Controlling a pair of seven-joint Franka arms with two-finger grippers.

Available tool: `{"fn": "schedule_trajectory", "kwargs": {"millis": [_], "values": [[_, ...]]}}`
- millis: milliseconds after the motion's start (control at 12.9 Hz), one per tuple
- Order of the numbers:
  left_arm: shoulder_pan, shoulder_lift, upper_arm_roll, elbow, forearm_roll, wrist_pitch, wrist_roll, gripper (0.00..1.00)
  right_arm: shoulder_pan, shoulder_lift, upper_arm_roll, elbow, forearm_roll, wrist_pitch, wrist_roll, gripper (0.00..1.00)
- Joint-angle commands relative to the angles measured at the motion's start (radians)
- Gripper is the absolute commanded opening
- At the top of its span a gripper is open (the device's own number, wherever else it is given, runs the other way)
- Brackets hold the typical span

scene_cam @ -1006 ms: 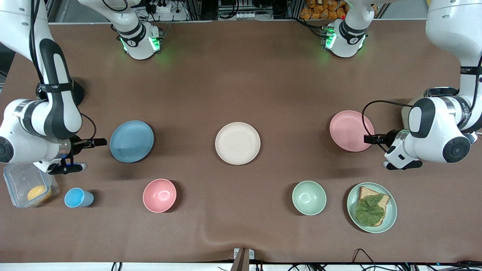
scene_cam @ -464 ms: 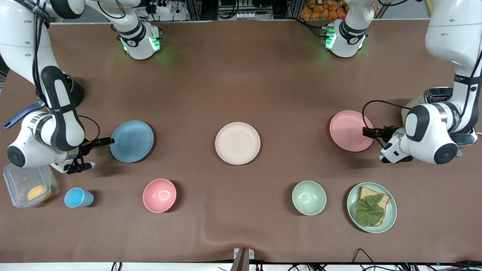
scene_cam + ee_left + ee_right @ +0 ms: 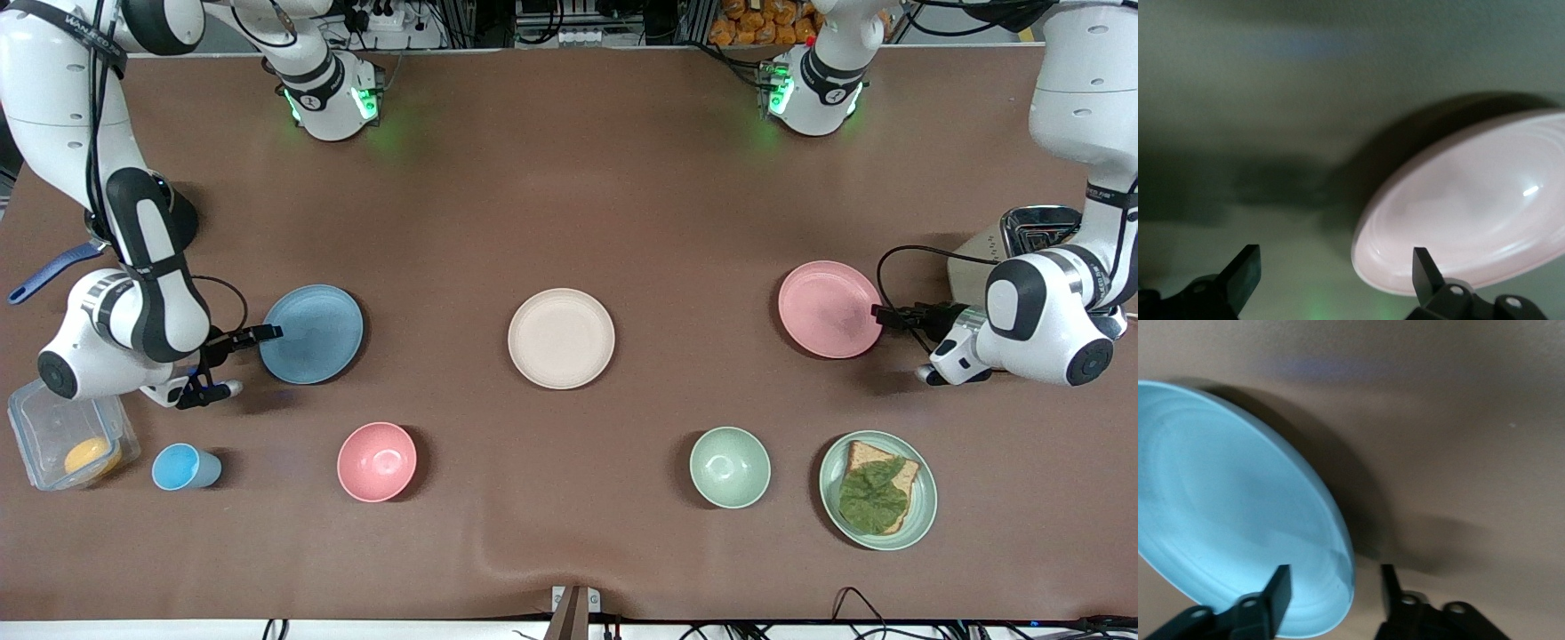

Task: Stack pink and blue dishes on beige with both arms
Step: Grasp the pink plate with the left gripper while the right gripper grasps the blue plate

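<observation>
On the brown tabletop [image 3: 569, 204] (nearest the front camera): blue cup [image 3: 185, 467], deep pink bowl [image 3: 377, 461], green bowl [image 3: 730, 467], green plate [image 3: 925, 516] holding toast [image 3: 876, 494].

my two arms are glossy white with black bands at the joints, thin black cables looping near the wrists, and green lights glowing at both bases. each small gripper is black, with visible screws.

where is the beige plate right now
The beige plate lies flat at the middle of the table in the front view, between the blue plate toward the right arm's end and the pink plate toward the left arm's end.
</observation>
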Motion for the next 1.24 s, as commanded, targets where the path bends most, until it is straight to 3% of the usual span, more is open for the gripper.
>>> {"fn": "schedule_trajectory", "kwargs": {"millis": [0,155,387,542,774,1161], "values": [[0.006,-0.003,-0.010,-0.042,-0.037,0.057,0.014,0.83,0.001,-0.001,0.004,0.011,0.022,-0.017,-0.014,0.00],[0.006,0.009,-0.010,-0.050,-0.064,0.067,0.014,0.61,0.001,-0.001,0.004,0.019,0.022,-0.019,-0.011,0.00],[0.012,0.009,-0.010,-0.051,-0.067,0.067,0.030,0.05,0.007,-0.002,0.004,0.089,0.022,-0.116,0.004,0.00],[0.015,-0.003,-0.010,-0.042,-0.068,0.057,0.069,0.00,0.010,-0.002,0.004,0.161,0.022,-0.219,0.067,0.00],[0.032,-0.032,-0.027,-0.034,-0.102,0.020,0.120,0.00,0.016,-0.002,0.004,0.177,0.024,-0.244,0.087,0.00],[0.023,-0.040,-0.109,0.137,-0.185,-0.185,0.165,0.00,0.013,-0.004,0.004,0.177,0.024,-0.244,0.087,0.00]]}}
